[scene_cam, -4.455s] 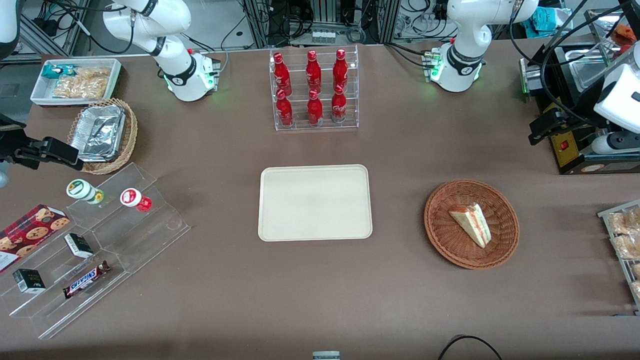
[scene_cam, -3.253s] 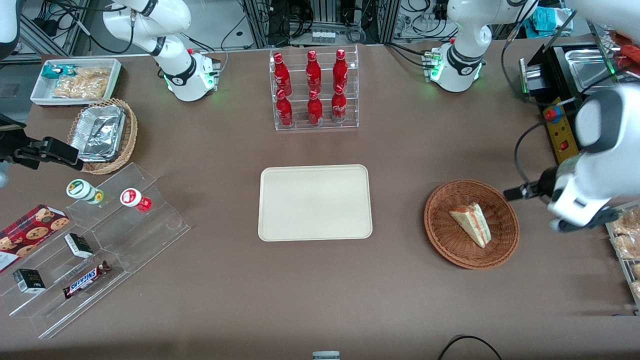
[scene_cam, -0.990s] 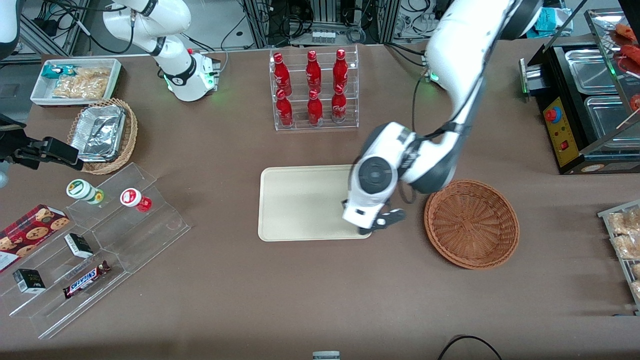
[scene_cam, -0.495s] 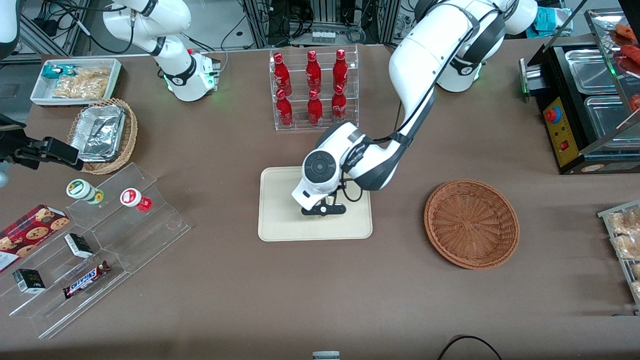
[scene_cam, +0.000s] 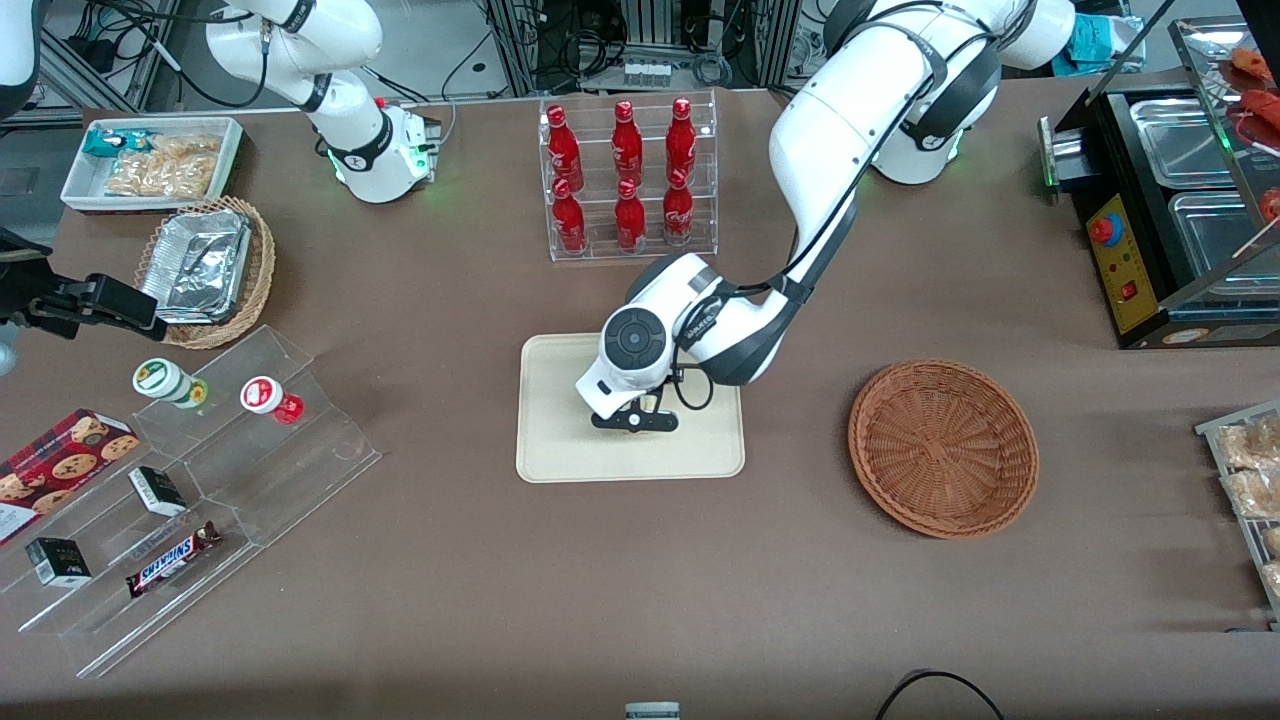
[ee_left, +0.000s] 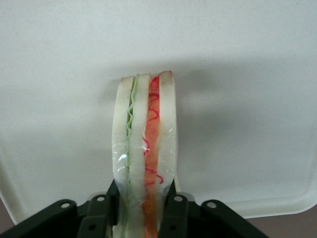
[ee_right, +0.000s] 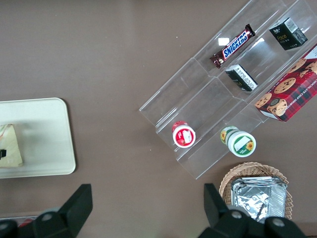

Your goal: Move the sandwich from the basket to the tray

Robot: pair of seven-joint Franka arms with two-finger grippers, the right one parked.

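By now the gripper [scene_cam: 634, 421] has carried the wrapped white-bread triangular sandwich [ee_left: 144, 148], clenched between its fingers [ee_left: 173, 208], from the now-empty reddish-brown wicker basket [scene_cam: 943, 448] at three o'clock to above the cream rectangular plastic tray [scene_cam: 560, 450], so only lowering and release seem left.

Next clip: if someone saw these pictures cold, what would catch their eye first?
Most likely the left arm's gripper low over the cream tray in mid-table, shut on a wrapped sandwich with pink and green filling between its fingers. Next, the round brown basket toward the working arm's end of the table, with nothing in it. The rack of red bottles, farther from the front camera than the tray, also stands out.
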